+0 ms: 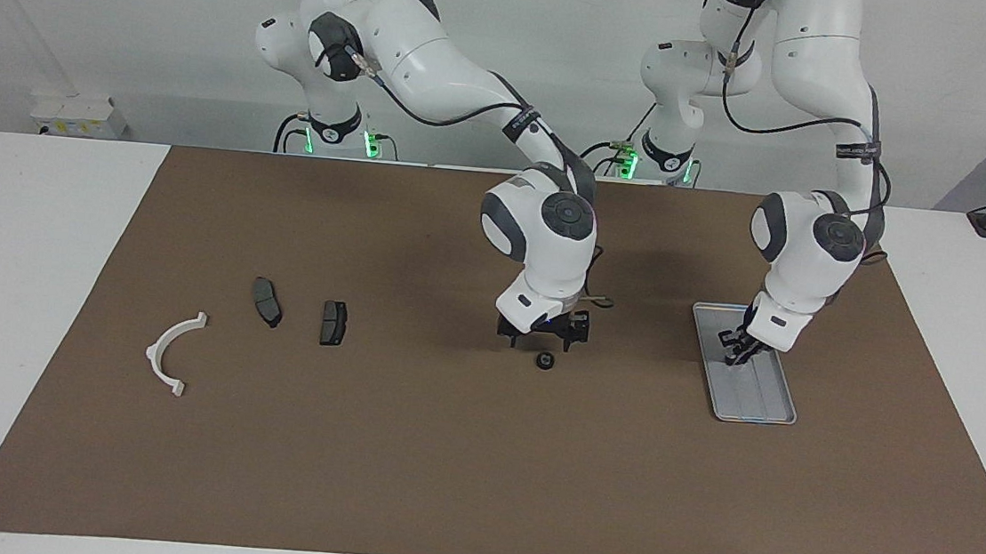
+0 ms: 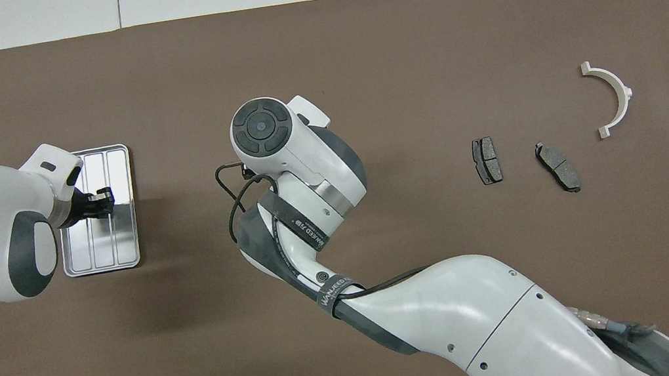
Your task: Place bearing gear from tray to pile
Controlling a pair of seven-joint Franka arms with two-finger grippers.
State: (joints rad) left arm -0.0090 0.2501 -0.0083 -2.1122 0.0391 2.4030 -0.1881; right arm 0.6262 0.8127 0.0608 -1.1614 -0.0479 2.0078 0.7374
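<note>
The bearing gear, small, black and round, lies on the brown mat in the middle of the table. It is hidden under the right arm in the overhead view. My right gripper is open just over the mat, beside the gear on its robot side. The silver tray lies toward the left arm's end and shows nothing in it; it also shows in the overhead view. My left gripper hangs low over the tray. The pile lies toward the right arm's end: a white half-ring bracket and two dark pads.
The brown mat covers most of the white table. The bracket and the pads lie spread apart. A white box stands at the table's edge near the right arm's base.
</note>
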